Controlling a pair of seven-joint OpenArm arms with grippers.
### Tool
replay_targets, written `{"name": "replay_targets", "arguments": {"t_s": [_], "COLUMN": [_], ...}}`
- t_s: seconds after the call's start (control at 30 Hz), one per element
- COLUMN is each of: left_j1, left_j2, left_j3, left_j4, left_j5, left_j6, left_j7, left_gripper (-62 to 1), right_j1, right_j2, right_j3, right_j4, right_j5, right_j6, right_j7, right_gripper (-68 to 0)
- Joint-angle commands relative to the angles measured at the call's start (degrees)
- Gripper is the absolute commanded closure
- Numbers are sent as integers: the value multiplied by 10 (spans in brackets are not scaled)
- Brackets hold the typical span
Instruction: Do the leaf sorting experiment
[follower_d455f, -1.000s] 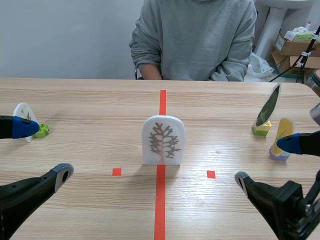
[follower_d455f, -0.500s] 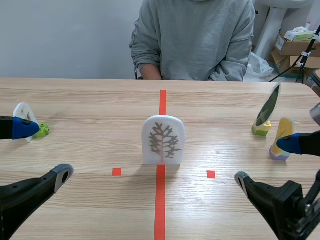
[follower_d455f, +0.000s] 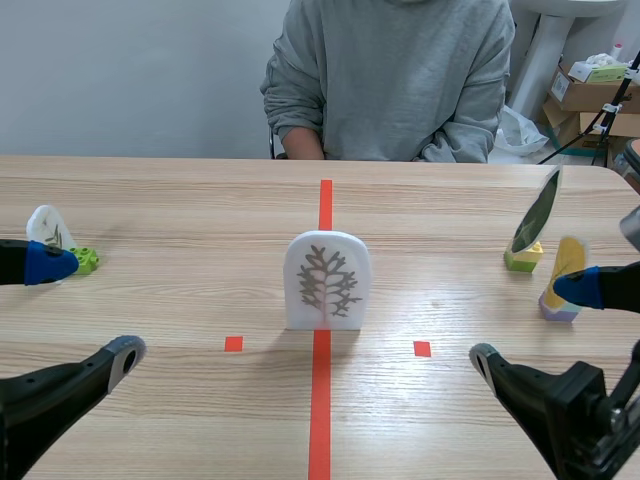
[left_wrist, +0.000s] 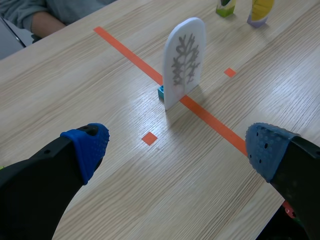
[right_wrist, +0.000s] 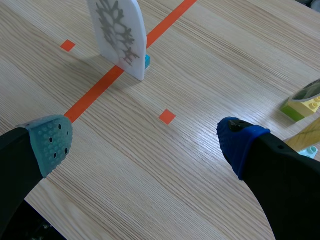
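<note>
Checking both wrist views, I confirm left pincer (left_wrist: 175, 147) and right pincer (right_wrist: 145, 142) spread, gripping nothing; the white tree plaque (follower_d455f: 327, 280) stands upright at the table (follower_d455f: 180, 200) centre.

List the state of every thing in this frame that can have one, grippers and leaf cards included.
Left gripper: open, holding nothing.
Right gripper: open, holding nothing.
White tree card: upright on its blue base.
Small white leaf card: standing by a green block.
Dark green leaf: leaning, on a yellow-green block.
Yellow leaf: standing on a lilac block.
</note>
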Motion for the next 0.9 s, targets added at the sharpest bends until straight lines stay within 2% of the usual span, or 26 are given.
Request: {"name": "replay_targets", "arguments": {"t_s": [0.0,0.27,0.37,0.47,0.7,0.87], "left_j1": [-5,-56,-102,-158,-341,-470], "left_j2": [2,1,1,0,-15,-6], "left_j3": [-1,11,30,55,188,303], "left_j4": [1,-17,-52,-104,-281,-398], "left_j5": [-5,19,38,38,81,110], "left_j6": [3,-1,-2,-12,-16,-16], "left_j7": [-8,7,7,7,-7,-29], "left_gripper": [-581,-581,-581,-581,-581,-581], "right_j1": [6,7,7,7,7,7], "right_j2": [6,6,6,6,6,6], "right_j3": [2,2,2,2,2,2], "right_j4": [-1,-1,-1,-1,-1,-1], "right_j5": [6,6,6,6,2,2], "right_j6": [-2,-2,-2,-2,-2,-2], "right_j7": [6,6,6,6,6,6], "right_gripper": [-591,-591,-591,-591,-591,-591]}}
